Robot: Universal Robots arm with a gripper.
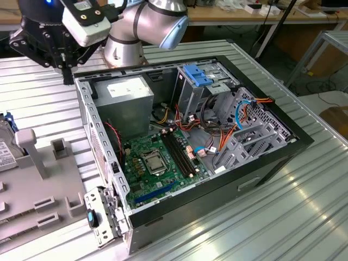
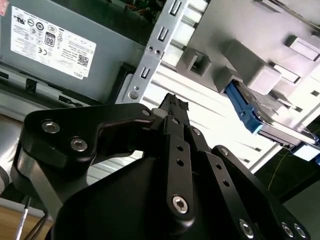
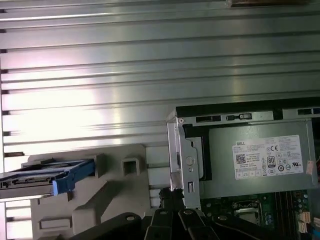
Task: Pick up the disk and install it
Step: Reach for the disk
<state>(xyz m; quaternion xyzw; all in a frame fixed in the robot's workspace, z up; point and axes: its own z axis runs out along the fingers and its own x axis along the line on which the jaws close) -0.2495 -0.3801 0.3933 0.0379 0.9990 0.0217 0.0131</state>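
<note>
1. Checking in from the remote station. The gripper hangs over the ribbed metal table, right by the far corner of the open computer case on the exterior view's left.
2. In both wrist views the fingertips look pressed together with nothing between them. So it's closed on air, as far as I can see.
3. The disk isn't in the case. It sits in the grey plastic fixture on the table, at the exterior view's left edge and well apart from the gripper.
4. In the first wrist view I see the disk nearly edge-on with its bright blue rail facing the case, so it looks propped up in the fixture rather than lying flat. The second wrist view shows the same blue rail on the disk, tucked against a grey block of the fixture.
5. Inside the case, the big grey power supply with the white label sits at the corner nearest the gripper. The metal cage with the blue latch is beside it, and the green motherboard lies below both.
6. The gripper tip lines up between the fixture and the case's metal edge, touching neither from what I can tell.
</note>
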